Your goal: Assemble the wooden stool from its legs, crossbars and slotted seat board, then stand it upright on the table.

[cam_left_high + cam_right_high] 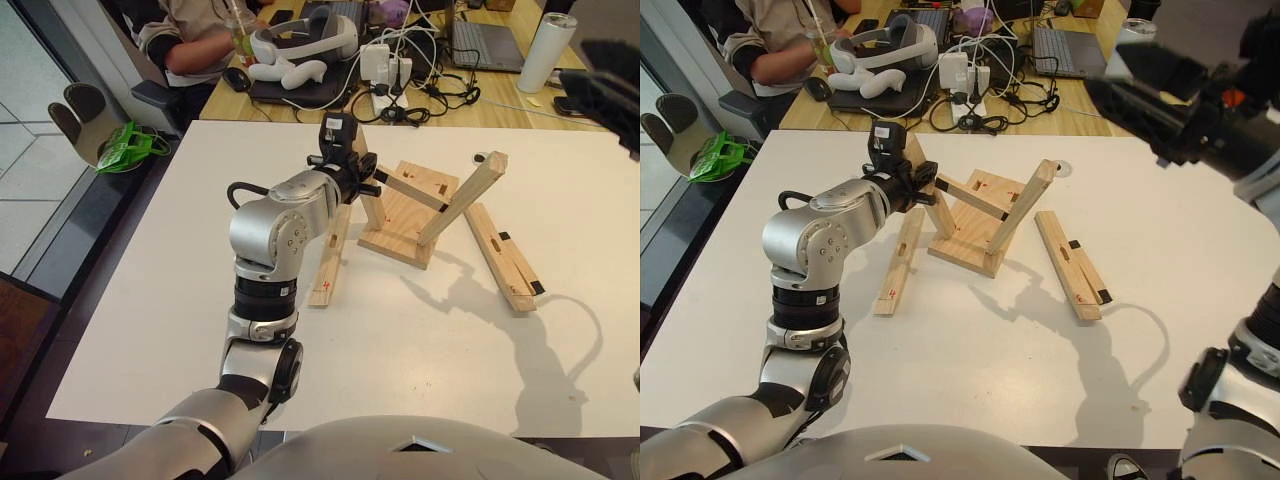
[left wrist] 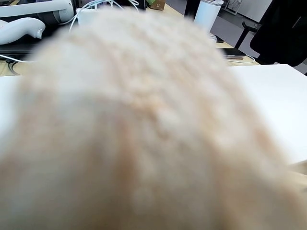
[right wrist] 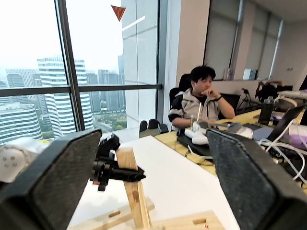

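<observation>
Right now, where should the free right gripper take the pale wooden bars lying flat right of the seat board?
Probably mid-length, from straight above, closing across the narrow width: the pale wooden bars lie flat on the white table, long edges exposed, clear of the slotted seat board.

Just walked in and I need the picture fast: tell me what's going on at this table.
A robot is mid-assembly. Its left gripper is clamped on the top of an upright wooden leg rising from the flat slotted seat board on the white table. A thin crossbar joins that leg to a second, leaning leg. Loose wooden pieces lie beside the board. The right gripper hangs open above, holding nothing.
</observation>
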{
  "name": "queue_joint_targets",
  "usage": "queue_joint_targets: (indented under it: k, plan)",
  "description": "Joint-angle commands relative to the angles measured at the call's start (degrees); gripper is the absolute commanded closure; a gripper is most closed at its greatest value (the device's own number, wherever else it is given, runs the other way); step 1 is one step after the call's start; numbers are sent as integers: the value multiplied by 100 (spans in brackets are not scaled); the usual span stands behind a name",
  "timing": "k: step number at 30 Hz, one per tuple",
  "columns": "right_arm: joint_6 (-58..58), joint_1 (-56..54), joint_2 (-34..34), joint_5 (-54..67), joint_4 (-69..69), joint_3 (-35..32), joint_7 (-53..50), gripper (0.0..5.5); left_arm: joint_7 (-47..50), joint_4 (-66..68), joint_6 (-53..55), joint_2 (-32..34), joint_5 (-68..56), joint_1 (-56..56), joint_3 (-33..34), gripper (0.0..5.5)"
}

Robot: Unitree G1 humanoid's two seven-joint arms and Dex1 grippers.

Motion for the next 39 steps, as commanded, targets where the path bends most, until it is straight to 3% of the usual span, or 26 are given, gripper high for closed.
queue_joint_targets:
  k: [1,8,18,29,39]
  plan:
    - [-156,398,-442,-251,37,402,699,142,-57,187,180,111,76,76,-2,447]
    - [-804,812,-515,-944,-59,1103,1140,142,-52,184,165,-9,82,44,-17,447]
    - [-1451,625,27,-1493,338,1628,887,142,-100,200,167,-68,105,20,-78,447]
    - [-1735,414,236,-1705,655,1797,923,340,-147,240,142,-78,115,-23,-125,447]
    - [-2160,678,39,-2162,410,2244,1329,346,-220,451,73,-7,131,-88,-87,447]
